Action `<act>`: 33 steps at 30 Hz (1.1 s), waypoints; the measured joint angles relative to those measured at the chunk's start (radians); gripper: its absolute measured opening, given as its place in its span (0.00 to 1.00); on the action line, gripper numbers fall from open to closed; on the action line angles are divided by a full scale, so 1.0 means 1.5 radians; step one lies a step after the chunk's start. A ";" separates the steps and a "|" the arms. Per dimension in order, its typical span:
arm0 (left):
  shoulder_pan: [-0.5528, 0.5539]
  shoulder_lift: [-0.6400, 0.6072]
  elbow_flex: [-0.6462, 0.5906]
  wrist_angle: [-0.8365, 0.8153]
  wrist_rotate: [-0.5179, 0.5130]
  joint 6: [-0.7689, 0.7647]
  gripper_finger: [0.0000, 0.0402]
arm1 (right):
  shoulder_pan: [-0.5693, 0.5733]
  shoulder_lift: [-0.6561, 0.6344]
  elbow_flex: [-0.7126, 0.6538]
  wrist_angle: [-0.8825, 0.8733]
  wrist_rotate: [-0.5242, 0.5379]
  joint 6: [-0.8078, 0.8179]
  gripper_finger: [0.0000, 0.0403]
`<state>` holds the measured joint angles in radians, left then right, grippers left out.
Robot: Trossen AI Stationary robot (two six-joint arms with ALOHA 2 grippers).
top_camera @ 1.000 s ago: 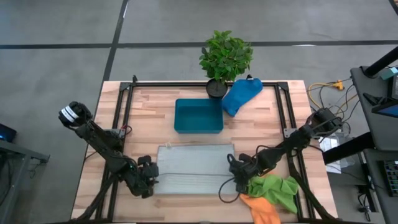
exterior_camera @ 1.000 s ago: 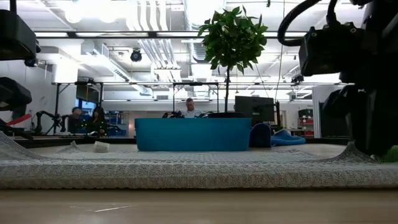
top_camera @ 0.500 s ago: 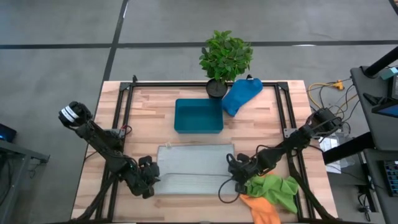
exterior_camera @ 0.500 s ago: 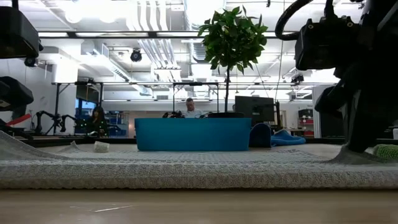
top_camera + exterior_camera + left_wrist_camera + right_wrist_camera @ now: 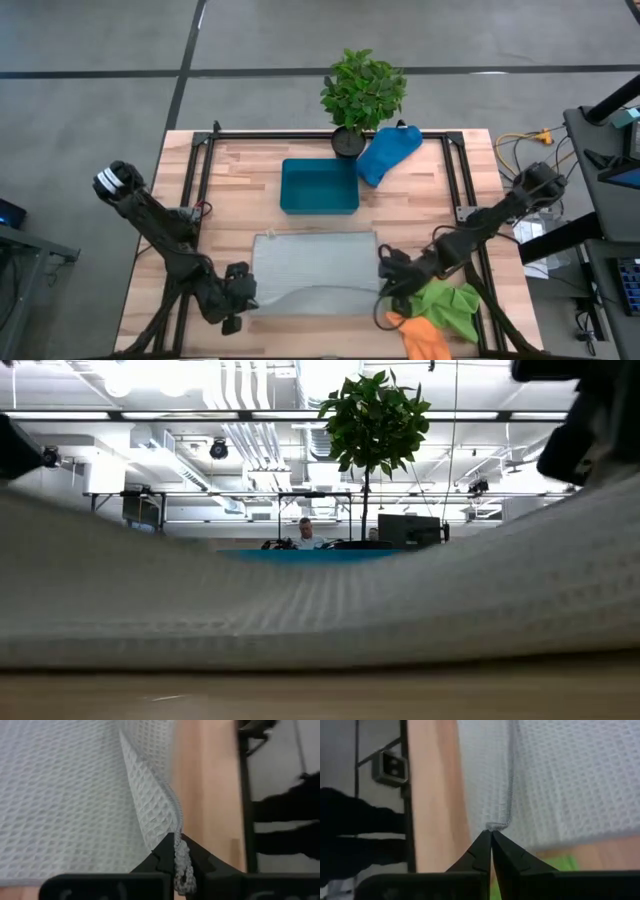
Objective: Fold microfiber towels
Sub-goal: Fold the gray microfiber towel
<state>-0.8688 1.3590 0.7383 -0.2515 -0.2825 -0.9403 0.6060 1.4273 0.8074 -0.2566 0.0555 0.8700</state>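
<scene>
The grey-white microfiber towel [image 5: 315, 268] lies spread in the middle of the table. Its far part rests on the wood and its near edge [image 5: 300, 600] is raised. My left gripper [image 5: 244, 292] is shut on the towel's near left corner. My right gripper [image 5: 386, 288] is shut on the near right corner. A bright blue towel [image 5: 388, 153] lies bunched at the far side. A lime green towel [image 5: 447, 306] and an orange one [image 5: 420, 340] lie crumpled at the near right. My left gripper pinches the towel's near left corner [image 5: 174, 840] between its two fingertips, slanting down from the near left. The corner is lifted clear, and the cloth runs from it down to the table. My right gripper pinches the near right corner [image 5: 495, 826] at its fingertips, slanting down from the near right. That corner is also lifted clear, with the cloth sloping away to the table.
A rigid blue tray [image 5: 319, 186] stands just beyond the grey-white towel. A potted plant [image 5: 362, 90] stands at the far edge. A black rail frame [image 5: 200, 190] runs along the table's sides. People sit in the room beyond the table [image 5: 305, 532].
Both grippers have risen and drawn a little toward the table's near edge, each with a towel corner. The grey-white towel's near edge has come up off the table and sags between them. Its far part has stayed flat.
</scene>
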 joint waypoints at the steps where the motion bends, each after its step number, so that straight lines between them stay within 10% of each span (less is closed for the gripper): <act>1: -0.001 -0.001 0.002 0.000 -0.002 0.002 0.00 | 0.003 -0.008 0.000 -0.019 0.005 0.004 0.02; 20: 0.038 -0.004 -0.017 -0.242 -0.156 -0.119 0.00 | -0.158 -0.034 -0.021 -0.161 0.048 -0.097 0.02; 33: 0.074 -0.004 -0.017 -0.235 -0.167 -0.101 0.00 | -0.184 0.032 -0.029 -0.004 -0.062 -0.189 0.16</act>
<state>-0.7582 1.3525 0.7128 -0.6043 -0.5323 -1.0924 0.3296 1.4756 0.7645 -0.2620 -0.0371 0.5863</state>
